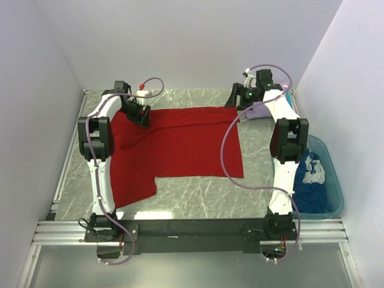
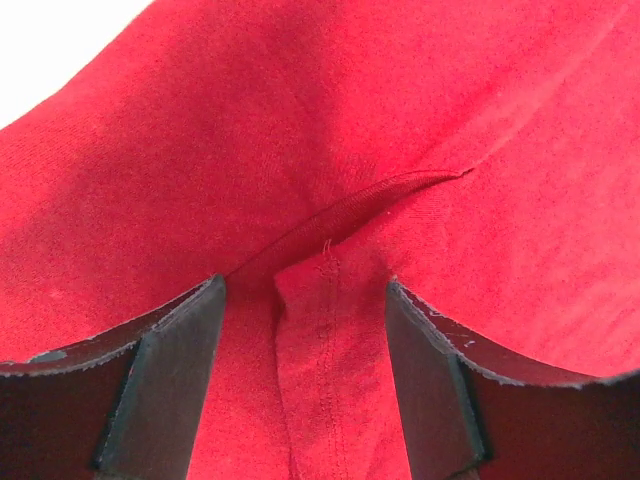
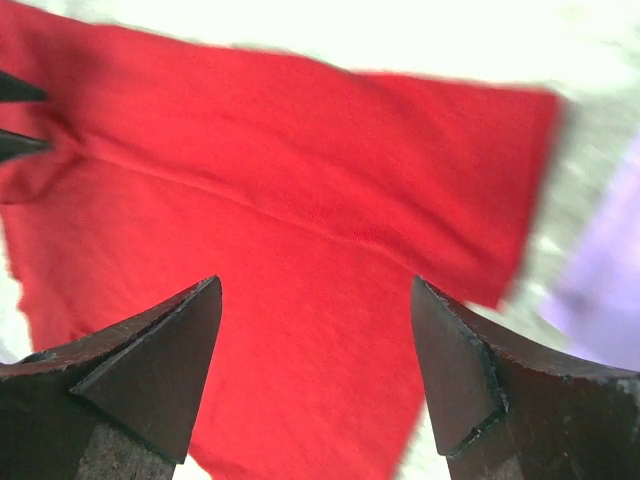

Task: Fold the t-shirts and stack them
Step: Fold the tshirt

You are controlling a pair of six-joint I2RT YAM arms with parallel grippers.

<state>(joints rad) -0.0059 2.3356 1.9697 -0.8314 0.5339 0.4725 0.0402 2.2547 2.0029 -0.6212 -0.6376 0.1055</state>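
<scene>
The plain bright red cloth t-shirt (image 1: 180,144) lies with its far side folded over on the grey marbled tabletop (image 1: 198,198), with one sleeve trailing toward the near left. The left hand (image 2: 305,290) is at the shirt's far left edge, released and straddling a raised seam ridge without pinching it. The right hand (image 3: 315,285) hovers released over the far right corner. It's light, limp cloth, I'd say. Pinch the hems or corners on both sides together, or it sags and bunches.

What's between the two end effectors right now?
Only the red t-shirt, its far edge running from left end effector to right end effector, per the top view.
</scene>
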